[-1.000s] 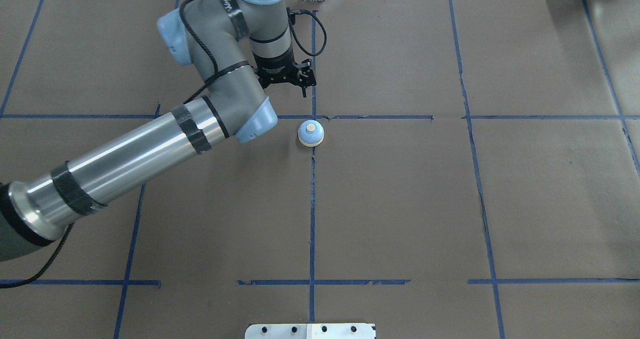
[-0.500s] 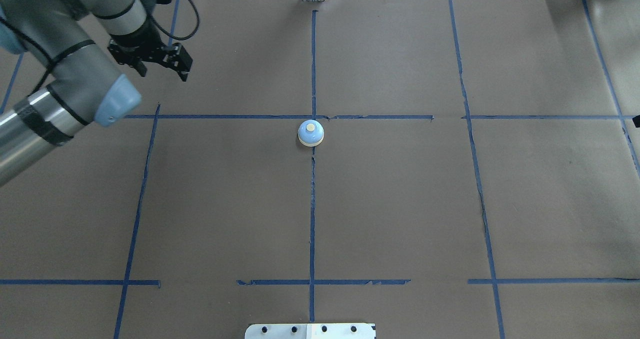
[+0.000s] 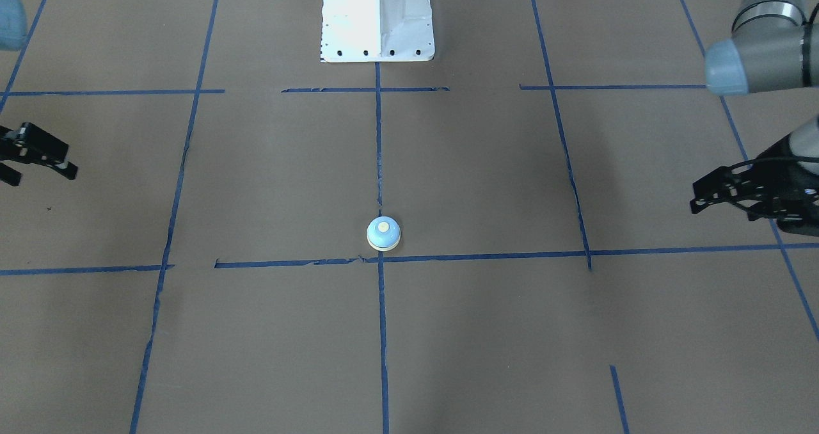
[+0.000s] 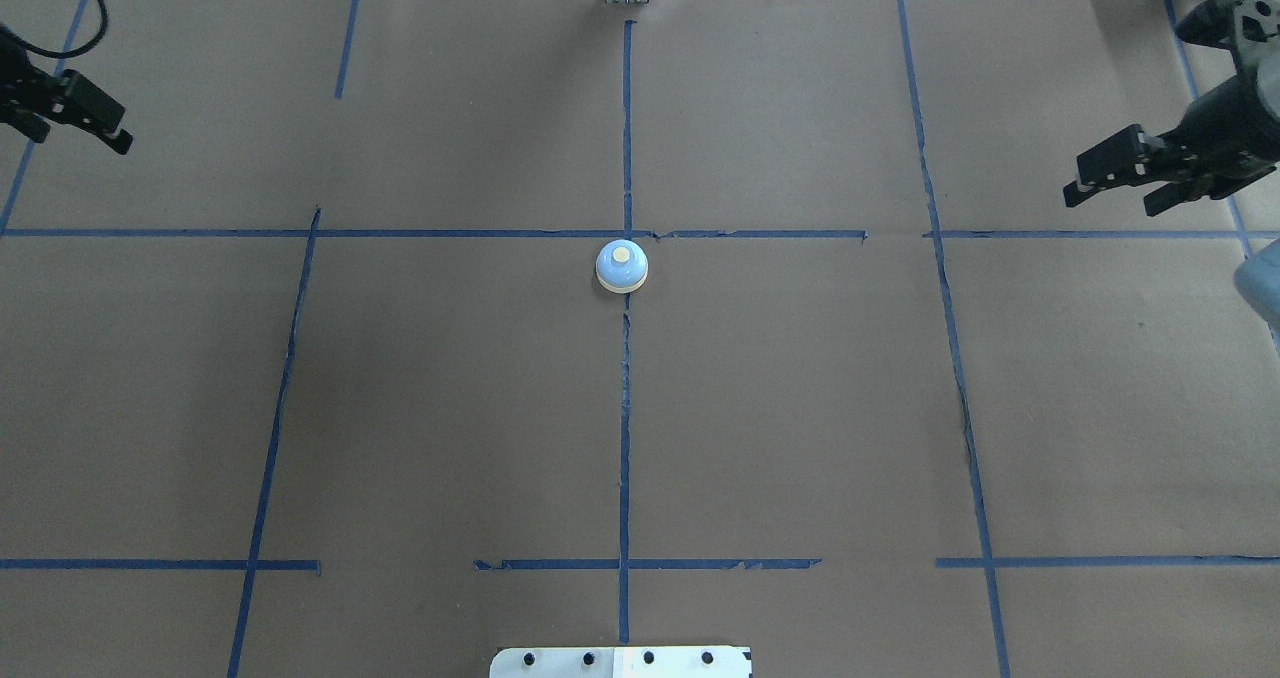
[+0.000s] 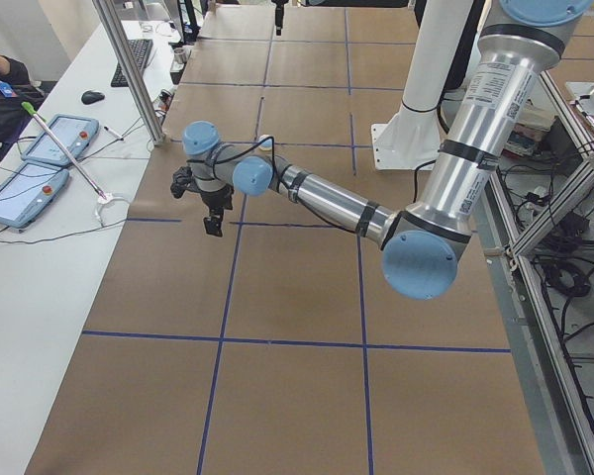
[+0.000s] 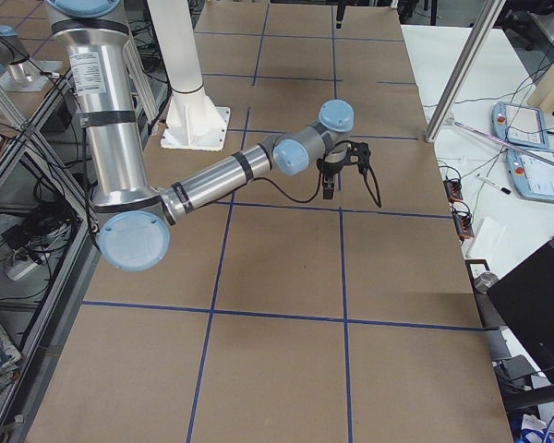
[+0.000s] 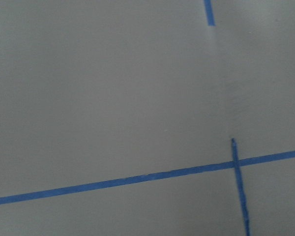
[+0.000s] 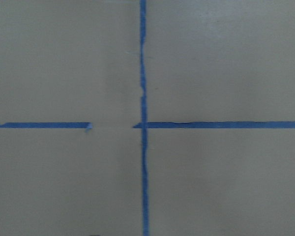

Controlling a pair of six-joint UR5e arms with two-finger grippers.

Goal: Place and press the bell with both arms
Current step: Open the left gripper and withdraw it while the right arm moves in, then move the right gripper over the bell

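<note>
We see a bench (image 4: 800,408) under brown paper, crossed by blue tape lines (image 4: 625,408). A white bolted pedestal (image 3: 377,18) stands on it. On a white side table (image 5: 30,317) lie two tablets (image 5: 64,139), a keyboard (image 5: 139,61) and a mouse (image 5: 93,97).

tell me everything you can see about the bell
The bell is a small light-blue dome with a cream base ring and a cream button on top, smooth-looking. It stands upright on the brown paper table cover, just on the robot's side of a blue tape crossing, over the lengthwise line. Nothing touches it: the left pincer and right pincer hang far off to either side.
</note>
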